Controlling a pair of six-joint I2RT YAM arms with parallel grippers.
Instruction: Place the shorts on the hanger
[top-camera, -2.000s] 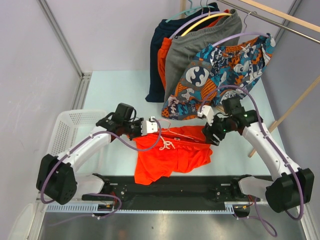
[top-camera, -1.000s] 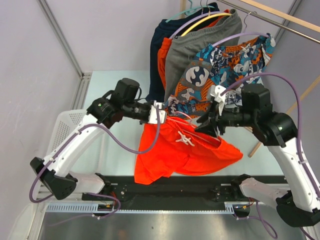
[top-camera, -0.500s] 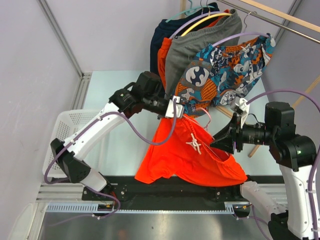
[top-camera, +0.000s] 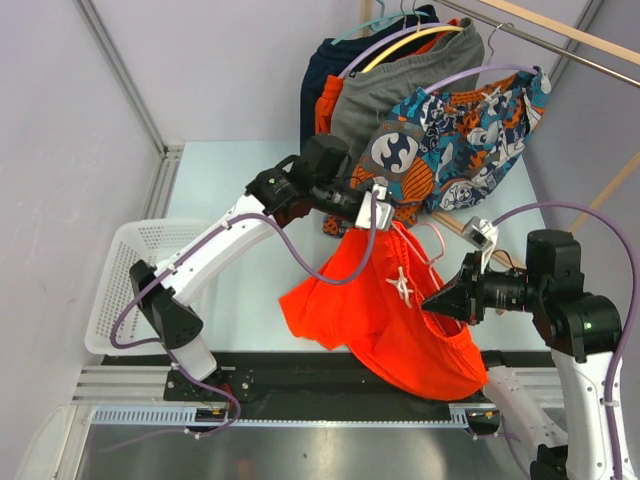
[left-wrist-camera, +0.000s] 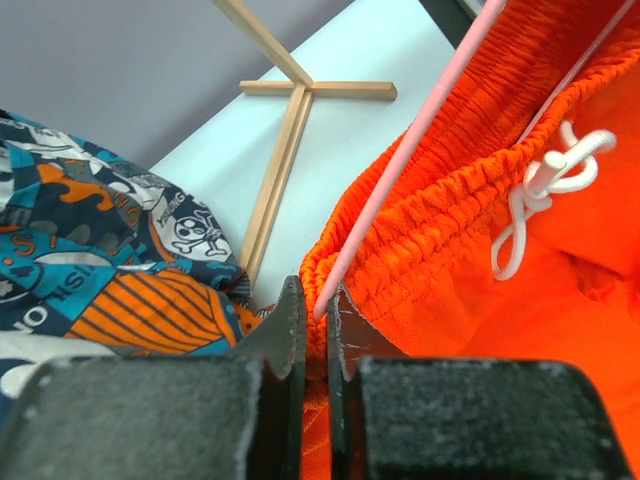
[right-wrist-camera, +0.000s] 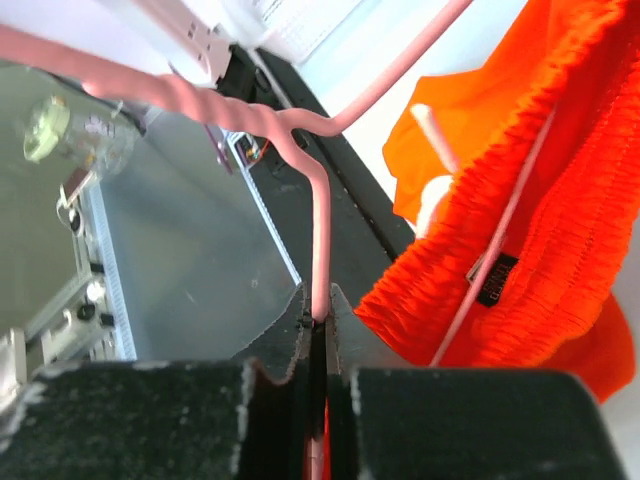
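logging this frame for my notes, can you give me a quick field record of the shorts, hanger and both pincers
item: orange-red shorts held up between the two arms, white drawstring showing
support: pink hanger, its wire running along the waistband
left: left pincer shut on the hanger's wire at the bunched waistband
right: right pincer shut on the hanger's wire near its twisted neck
background: patterned shorts hang behind the left arm
status: cannot tell whether the shorts sit fully on the hanger
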